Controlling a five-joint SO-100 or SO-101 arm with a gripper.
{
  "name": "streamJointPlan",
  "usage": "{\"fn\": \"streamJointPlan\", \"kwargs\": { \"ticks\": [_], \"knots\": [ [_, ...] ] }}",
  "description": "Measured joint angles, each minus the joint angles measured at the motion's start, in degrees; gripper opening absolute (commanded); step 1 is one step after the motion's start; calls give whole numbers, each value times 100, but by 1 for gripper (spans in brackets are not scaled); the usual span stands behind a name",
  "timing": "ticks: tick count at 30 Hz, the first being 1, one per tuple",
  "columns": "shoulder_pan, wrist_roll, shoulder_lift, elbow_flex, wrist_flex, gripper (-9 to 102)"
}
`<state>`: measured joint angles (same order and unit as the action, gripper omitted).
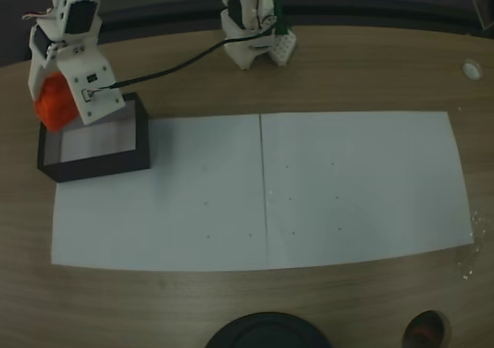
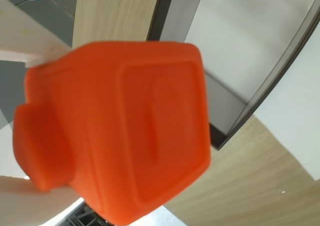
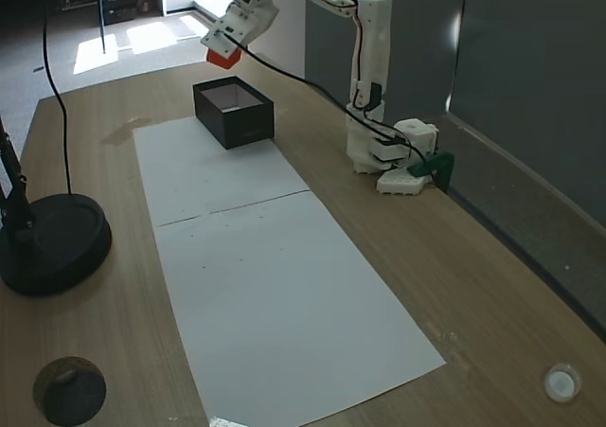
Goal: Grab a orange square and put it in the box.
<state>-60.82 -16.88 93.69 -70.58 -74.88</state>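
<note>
- The end effector [image 1: 60, 101] is clamped on the orange square [image 1: 55, 103], held up in the air.
- The box [image 1: 143, 132] sits just below — a short drop, judging from both fixed views.

Box [image 2: 235, 121] cropped behind orange square [image 2: 125, 136]

We see a dim, soft fixed view, sunlight falling on the floor [image 3: 142, 39] behind the desk [image 3: 492, 285], and a blurred close wrist view.
</note>
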Motion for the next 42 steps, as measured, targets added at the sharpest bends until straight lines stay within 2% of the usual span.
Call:
{"fn": "streamJointPlan", "kwargs": {
  "ticks": [14, 20, 24, 26, 33, 42],
  "knots": [
    [105, 70, 0, -1046, -53, 0],
    [88, 105, 0, -1617, 448, 0],
    [88, 123, 0, -1749, 475, 1],
    [88, 123, 18, -1749, 475, 4],
    [88, 123, 35, -1749, 475, 29],
    [97, 123, 88, -1749, 475, 29]
  ]
}}
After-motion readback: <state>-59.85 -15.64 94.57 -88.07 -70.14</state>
